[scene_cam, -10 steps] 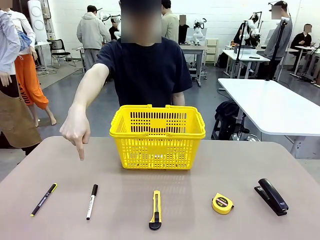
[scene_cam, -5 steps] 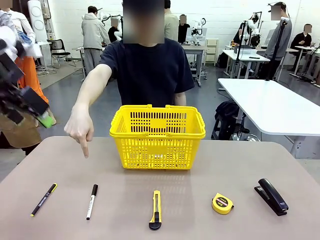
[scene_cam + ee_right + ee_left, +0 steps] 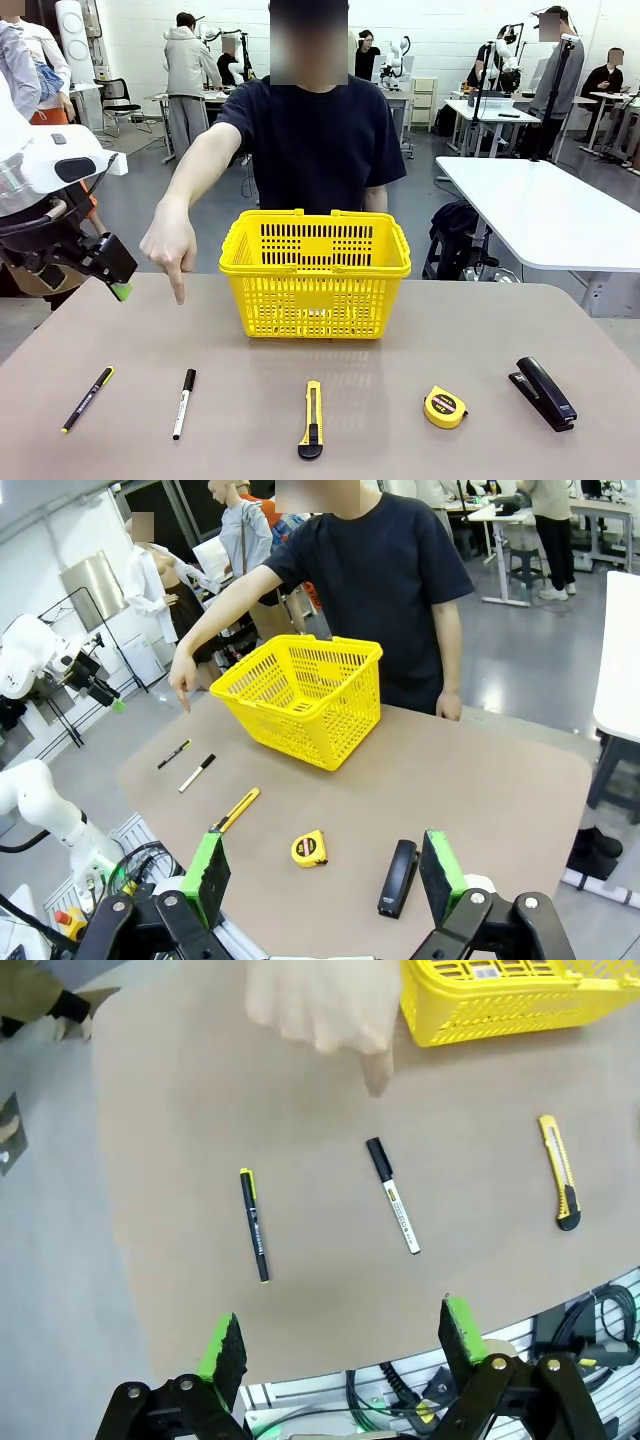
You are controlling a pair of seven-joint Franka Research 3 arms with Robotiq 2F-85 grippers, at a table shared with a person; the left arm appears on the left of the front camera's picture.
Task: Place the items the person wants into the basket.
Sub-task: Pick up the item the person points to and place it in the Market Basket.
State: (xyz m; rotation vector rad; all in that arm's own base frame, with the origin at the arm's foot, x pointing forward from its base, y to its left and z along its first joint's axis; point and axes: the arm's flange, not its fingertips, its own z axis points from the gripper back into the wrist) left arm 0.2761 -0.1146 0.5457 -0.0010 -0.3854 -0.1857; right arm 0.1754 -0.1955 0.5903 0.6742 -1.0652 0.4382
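Left wrist view: my left gripper (image 3: 340, 1328) hangs high over the near-left edge of the surface (image 3: 480, 1190), jaws wide and empty. Below it lie the slim black pen (image 3: 254, 1224) and the white marker (image 3: 393, 1196), side by side but apart. The person's hand (image 3: 325, 1005) points a finger straight down, just beyond the marker's black cap, so I take the marker as the item wanted. I judge this the choosing step: nothing is picked up and the yellow basket (image 3: 315, 300) looks empty through its lattice.

Next I would bring the left gripper down over the marker's white barrel. The jaws already stand roughly across it, though it lies at a slight slant, so a small wrist roll may help. It is thin and lies flat, so the pads must reach right to the surface. I also want the person's hand out of the way first.

The right gripper (image 3: 325, 872) is wide open too and holds nothing, above the near-right side by the tape measure (image 3: 310, 848) and stapler (image 3: 397, 878). The utility knife (image 3: 312, 420) lies in the middle.

There is print on the marker's barrel, the pen, the tape measure's face and a white tag on the basket; none is readable.
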